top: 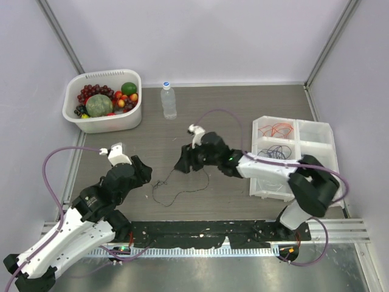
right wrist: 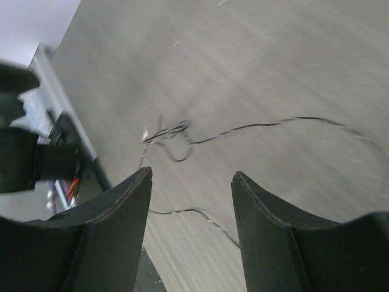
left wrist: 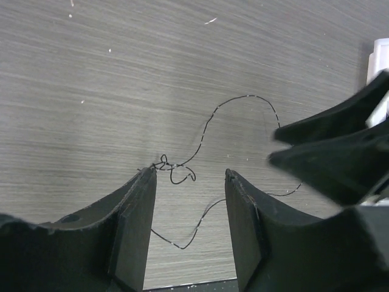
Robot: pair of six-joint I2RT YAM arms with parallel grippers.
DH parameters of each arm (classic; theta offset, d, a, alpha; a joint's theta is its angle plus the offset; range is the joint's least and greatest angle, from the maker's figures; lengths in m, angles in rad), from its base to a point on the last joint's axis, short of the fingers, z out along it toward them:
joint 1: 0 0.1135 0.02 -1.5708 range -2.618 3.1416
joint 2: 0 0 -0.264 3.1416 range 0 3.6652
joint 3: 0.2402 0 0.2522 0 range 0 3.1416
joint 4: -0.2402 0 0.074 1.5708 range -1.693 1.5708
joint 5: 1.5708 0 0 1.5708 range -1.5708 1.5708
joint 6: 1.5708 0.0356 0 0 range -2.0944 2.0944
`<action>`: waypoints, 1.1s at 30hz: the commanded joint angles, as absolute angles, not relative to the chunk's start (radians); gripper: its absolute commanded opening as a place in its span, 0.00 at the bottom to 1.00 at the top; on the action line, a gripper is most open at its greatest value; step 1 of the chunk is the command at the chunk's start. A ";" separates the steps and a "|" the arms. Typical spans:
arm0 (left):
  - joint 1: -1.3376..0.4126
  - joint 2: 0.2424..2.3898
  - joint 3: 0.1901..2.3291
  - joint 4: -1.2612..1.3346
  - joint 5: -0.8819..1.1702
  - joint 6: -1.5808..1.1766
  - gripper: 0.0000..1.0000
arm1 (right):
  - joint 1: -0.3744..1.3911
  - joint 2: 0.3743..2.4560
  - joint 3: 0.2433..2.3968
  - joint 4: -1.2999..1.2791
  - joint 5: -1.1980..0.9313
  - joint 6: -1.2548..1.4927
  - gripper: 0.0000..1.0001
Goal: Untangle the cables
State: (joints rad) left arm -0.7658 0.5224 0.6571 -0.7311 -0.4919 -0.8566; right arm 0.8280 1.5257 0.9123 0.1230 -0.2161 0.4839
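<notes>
Top view, left claw (top: 143, 173): we see its fingers apart, clamped on nothing.
Top view, right claw (top: 183, 163): fingers apart too, and empty.
Top view, black cable (top: 161, 182): it lies loose on the table (top: 243, 109) between the two claws. Its knot sits just ahead of the left claw, and one strand runs on toward the right claw.
Top view, tray (top: 316, 131): it stands well off behind the right claw, with coloured cables (top: 278, 129) lying in its compartments.
Left wrist view, left claw (left wrist: 189, 176): the gap is plain, and only a slack loop of the cable lies on the table within it.
Left wrist view, black cable (left wrist: 165, 163): the knot is at the tip of the view-left finger (left wrist: 137, 225); we cannot tell whether it touches. The long strand arcs away toward the right claw (left wrist: 328, 146).
Right wrist view, right claw (right wrist: 191, 176): the fingers stand open above the table.
Right wrist view, black cable (right wrist: 167, 135): the knot lies ahead of the claw, off toward the view-left finger and apart from it. The long strand trails away to the view-right.
Long axis: we judge that it runs roughly from one claw across to the other.
Nearer arm: the left, by our reading, but we expect the right claw to go to the knot while the left stays clear of the cable.
</notes>
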 commanded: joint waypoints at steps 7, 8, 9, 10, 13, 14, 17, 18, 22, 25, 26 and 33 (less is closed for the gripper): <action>-0.767 0.422 0.690 -0.808 -0.569 -0.924 0.49 | 0.985 1.834 1.070 0.503 -0.422 0.451 0.59; -0.767 0.417 0.693 -0.808 -0.572 -0.920 0.49 | 0.992 1.856 1.081 0.497 -0.411 0.433 0.59; -0.769 0.416 0.696 -0.810 -0.572 -0.917 0.49 | 0.996 1.867 1.094 0.480 -0.382 0.420 0.59; -0.767 0.416 0.698 -0.808 -0.571 -0.914 0.49 | 0.997 1.881 1.100 0.471 -0.371 0.407 0.59; -0.769 0.419 0.706 -0.816 -0.568 -0.905 0.49 | 1.005 1.910 1.126 0.434 -0.371 0.380 0.59; -0.769 0.422 0.706 -0.819 -0.568 -0.902 0.49 | 1.012 1.914 1.129 0.422 -0.376 0.367 0.59; -0.767 0.423 0.706 -0.819 -0.574 -0.894 0.49 | 1.037 1.916 1.120 0.407 -0.385 0.347 0.59; -0.767 0.423 0.706 -0.815 -0.575 -0.893 0.49 | 1.042 1.917 1.112 0.402 -0.390 0.342 0.59; -0.769 0.431 0.706 -0.796 -0.566 -0.887 0.49 | 1.049 1.925 1.094 0.371 -0.339 0.322 0.59; -0.769 0.449 0.704 -0.782 -0.555 -0.882 0.49 | 1.051 1.927 1.086 0.357 -0.304 0.304 0.58; -0.769 0.451 0.703 -0.779 -0.551 -0.882 0.49 | 1.052 1.927 1.086 0.350 -0.282 0.293 0.57; -0.767 0.476 0.686 -0.752 -0.511 -0.879 0.53 | 1.052 1.911 1.083 0.341 -0.167 0.285 0.20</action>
